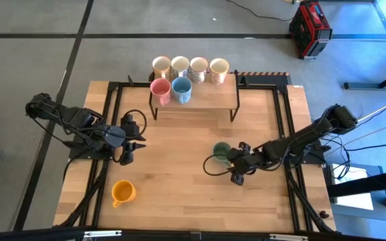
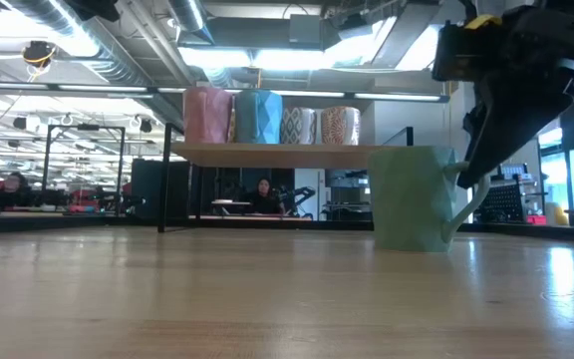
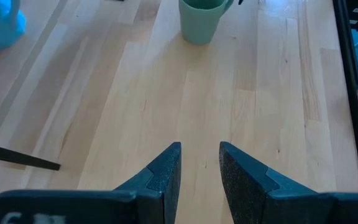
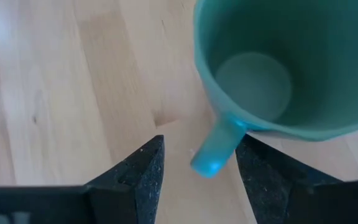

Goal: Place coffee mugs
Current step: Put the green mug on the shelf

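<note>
Green mug [image 4: 272, 81] upright mid-table, right of centre; right gripper [image 4: 197, 168] spread astride its handle [image 4: 219, 149], not pinching; glazed ceramic likely rigid, slick, breakable: pinch handle.

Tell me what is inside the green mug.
Nothing: the green mug stands upright on the table, its bare bottom visible. The near inner wall is hidden by the rim.

Wooden table [image 1: 179, 174], black frame rails along both sides. Green mug [image 1: 222, 152] upright right of centre; orange mug [image 1: 122, 193] upright near front left. Small raised shelf [image 1: 200, 98] at back edge: four cream mugs [image 1: 189, 68] in rear row, pink mug [image 1: 160, 90] and blue mug [image 1: 181, 89] in front.
</note>
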